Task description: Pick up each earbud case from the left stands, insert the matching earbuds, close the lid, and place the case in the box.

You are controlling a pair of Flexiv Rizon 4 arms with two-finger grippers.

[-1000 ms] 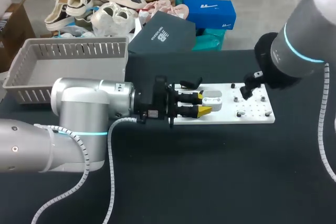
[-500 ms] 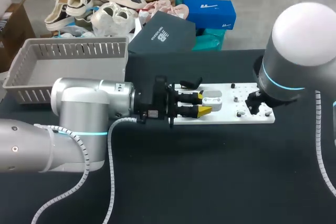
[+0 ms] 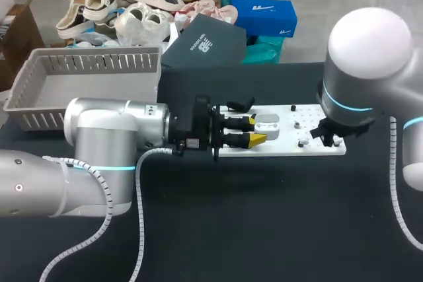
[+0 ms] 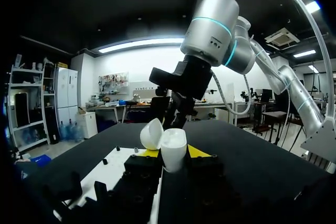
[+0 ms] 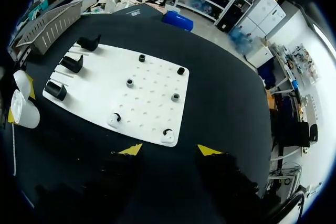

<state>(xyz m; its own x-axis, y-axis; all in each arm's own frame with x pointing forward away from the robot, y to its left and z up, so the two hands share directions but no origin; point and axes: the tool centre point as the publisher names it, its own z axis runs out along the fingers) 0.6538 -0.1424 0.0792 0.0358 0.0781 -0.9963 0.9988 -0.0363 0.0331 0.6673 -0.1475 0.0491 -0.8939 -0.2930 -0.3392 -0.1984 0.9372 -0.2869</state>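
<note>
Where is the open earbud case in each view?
Head view: earbud case in the left gripper, at the white board's left end.
Left wrist view: earbud case between its own fingertips.
Right wrist view: earbud case beside the board's end with black stands.
Shared landmark: the white board.

Broad black table [image 3: 264, 229], matte dark top, soft even light across its surface.

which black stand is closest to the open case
The end stand at the board's corner, next to the case; the other two sit farther off.
</note>
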